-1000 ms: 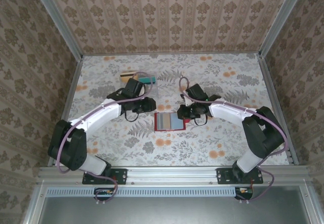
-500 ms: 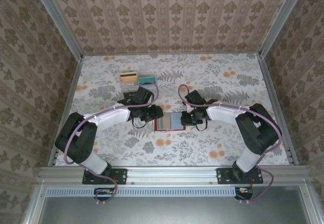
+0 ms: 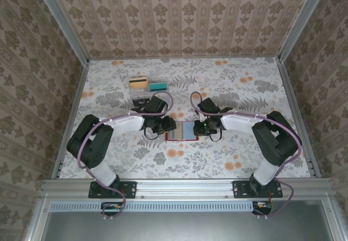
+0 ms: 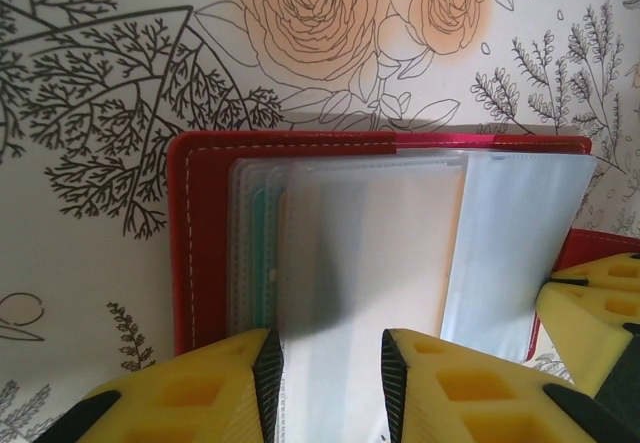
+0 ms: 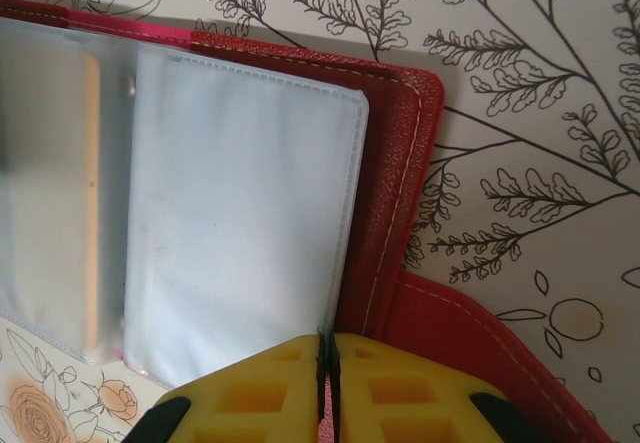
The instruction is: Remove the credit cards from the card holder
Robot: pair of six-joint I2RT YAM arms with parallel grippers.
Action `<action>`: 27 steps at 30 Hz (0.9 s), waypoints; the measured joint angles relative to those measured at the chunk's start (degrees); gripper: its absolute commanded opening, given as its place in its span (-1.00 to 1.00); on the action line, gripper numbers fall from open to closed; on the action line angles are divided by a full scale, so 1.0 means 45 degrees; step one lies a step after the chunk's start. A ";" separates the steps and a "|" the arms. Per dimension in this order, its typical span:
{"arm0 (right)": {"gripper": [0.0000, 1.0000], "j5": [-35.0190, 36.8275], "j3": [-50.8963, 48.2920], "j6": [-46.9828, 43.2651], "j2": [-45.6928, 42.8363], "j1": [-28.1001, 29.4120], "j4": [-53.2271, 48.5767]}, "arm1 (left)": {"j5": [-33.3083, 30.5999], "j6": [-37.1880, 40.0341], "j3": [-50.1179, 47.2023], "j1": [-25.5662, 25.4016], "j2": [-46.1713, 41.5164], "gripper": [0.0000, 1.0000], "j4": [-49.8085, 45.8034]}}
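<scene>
Open card holder [image 3: 181,133] in the middle of the surface [image 3: 244,154], a tool at each side.
At its 9 o'clock the left tool [image 4: 326,368] has its jaws apart over clear sleeves [image 4: 370,253], one holding a teal card [image 4: 258,253]. At 3 o'clock the right tool [image 5: 327,358] is closed.

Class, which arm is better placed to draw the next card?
Likely left: left gripper, open, straddles a frosted plastic sleeve in the red folding wallet; right gripper is shut at the edge.

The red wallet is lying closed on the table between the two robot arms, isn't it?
Not closed: the red wallet lies open on the table between the two robot arms; the left wrist view shows its clear sleeves spread.
</scene>
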 measured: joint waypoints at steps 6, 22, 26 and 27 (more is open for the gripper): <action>-0.73 0.0000 -0.0029 0.0010 0.0000 0.0000 0.0068 | 0.0291 -0.0005 0.0000 -0.0005 0.0112 -0.23 0.0228; -0.72 0.0039 -0.0058 0.0097 0.0000 0.0000 0.0092 | 0.1496 -0.0481 -0.0107 -0.0058 0.0481 0.13 0.1948; -0.70 0.0039 -0.0058 0.0102 0.0000 0.0000 0.0097 | 0.1666 -0.0466 -0.0107 -0.0068 0.0481 0.16 0.2001; -0.69 0.0039 -0.0058 0.0102 0.0000 0.0000 0.0097 | 0.1690 -0.0466 -0.0107 -0.0068 0.0481 0.16 0.2006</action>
